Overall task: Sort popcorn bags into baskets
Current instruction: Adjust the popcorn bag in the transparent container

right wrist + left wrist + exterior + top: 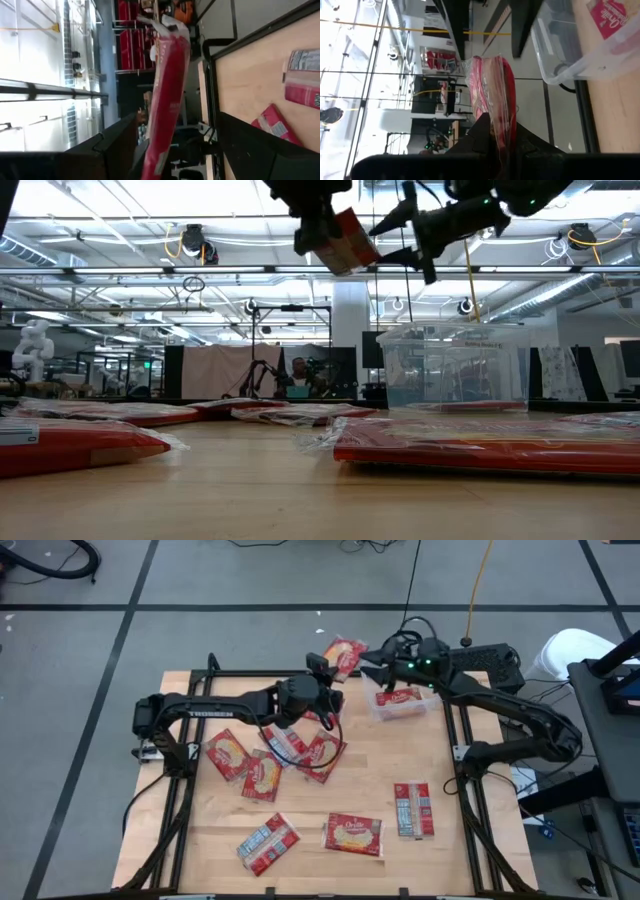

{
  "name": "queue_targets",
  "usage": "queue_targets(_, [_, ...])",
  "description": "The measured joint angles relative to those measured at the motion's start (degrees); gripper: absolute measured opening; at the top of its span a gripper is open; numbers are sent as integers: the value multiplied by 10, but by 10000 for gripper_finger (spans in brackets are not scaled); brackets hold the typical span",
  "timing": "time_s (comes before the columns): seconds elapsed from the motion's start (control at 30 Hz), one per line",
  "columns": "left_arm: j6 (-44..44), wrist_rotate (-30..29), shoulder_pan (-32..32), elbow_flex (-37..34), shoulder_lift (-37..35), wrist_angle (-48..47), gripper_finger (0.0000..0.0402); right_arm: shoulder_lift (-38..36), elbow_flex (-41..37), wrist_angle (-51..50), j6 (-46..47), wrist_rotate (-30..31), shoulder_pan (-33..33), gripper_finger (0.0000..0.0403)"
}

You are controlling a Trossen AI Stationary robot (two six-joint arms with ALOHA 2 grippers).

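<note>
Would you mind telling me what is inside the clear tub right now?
The clear tub holds one red popcorn bag lying flat on its floor. The right arm above covers part of the tub, so anything under it cannot be seen.

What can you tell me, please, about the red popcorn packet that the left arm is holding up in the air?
The flat red plastic popcorn packet has a cream-yellow popcorn picture on its upper face and crinkled clear seams. The left gripper pinches it by one edge, clear of the table, at the far edge beside the clear plastic tub. The right gripper is open, its fingers either side of the packet's free end, not yet closed on it.
</note>
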Motion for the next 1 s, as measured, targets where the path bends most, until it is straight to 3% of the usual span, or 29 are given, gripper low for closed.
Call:
queue_targets(0.27, [-11,0,-13,0,0,2,26,61,0,112,40,-28,1,236])
queue_targets(0.37, [-38,0,-16,0,0,-4,26,73,0,122,43,-30,1,191])
queue_targets(0.53, [-77,6,-16,0,0,-17,39,74,0,124,30,-33,1,83])
queue_targets(0.67, [-164,21,-17,0,0,-2,79,71,0,125,2,-47,-11,16])
queue_targets(0.87, [-337,39,-19,1,-12,7,170,64,0,126,-15,-76,-39,32])
queue_targets(1.0, [-466,46,-24,1,-40,-18,228,50,0,125,-44,-105,-69,21])
